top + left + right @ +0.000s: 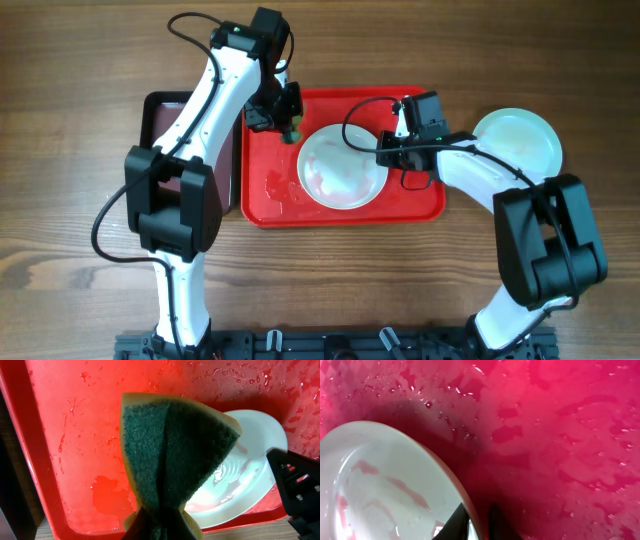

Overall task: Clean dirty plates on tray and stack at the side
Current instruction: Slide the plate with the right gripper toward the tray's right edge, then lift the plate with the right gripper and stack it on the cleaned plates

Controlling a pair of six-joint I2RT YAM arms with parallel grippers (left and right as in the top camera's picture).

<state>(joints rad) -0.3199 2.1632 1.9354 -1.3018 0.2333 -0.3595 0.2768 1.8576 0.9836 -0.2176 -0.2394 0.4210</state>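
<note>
A white plate with reddish smears lies in the wet red tray. My left gripper is shut on a green and yellow sponge and holds it over the tray, just left of the plate. My right gripper is closing on the plate's right rim, one finger inside and one outside. A pale blue plate lies on the table to the right of the tray. A third plate is out of view.
A dark maroon tray with a black rim lies left of the red tray, partly under my left arm. Water drops and reddish puddles cover the red tray's floor.
</note>
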